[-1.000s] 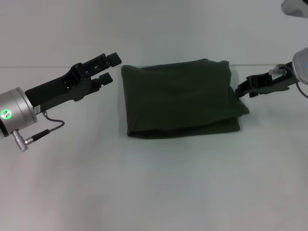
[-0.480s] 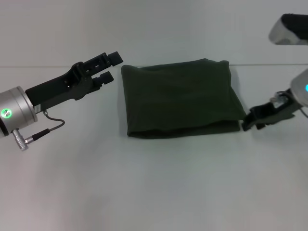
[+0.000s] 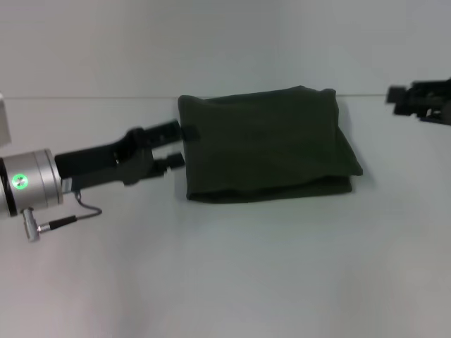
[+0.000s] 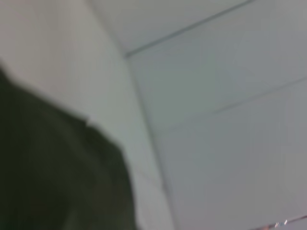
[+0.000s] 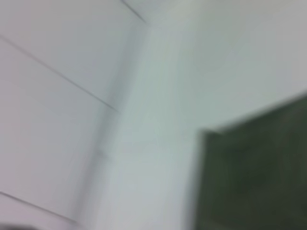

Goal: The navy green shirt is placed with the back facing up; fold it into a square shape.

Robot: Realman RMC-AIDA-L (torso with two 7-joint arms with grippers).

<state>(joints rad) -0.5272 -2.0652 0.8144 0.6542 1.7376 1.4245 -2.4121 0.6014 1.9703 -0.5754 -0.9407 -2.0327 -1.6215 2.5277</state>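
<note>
Left gripper (image 3: 177, 146) is standing with its 2 fingers apart against the left edge of the navy green shirt (image 3: 264, 144), which is lying folded, roughly rectangular, mid-table (image 3: 232, 274). Soft, light cloth probably wants pinching at edges. Right gripper (image 3: 397, 99) is sitting well clear, state unreadable. Wrist views are showing only cloth corners.

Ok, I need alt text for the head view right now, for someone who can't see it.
A dark green shirt, folded into a rough rectangle, lies on a white table. The left hand reaches in with open fingers at the shirt's left edge. The right hand is off to the far right, clear of the cloth.
</note>
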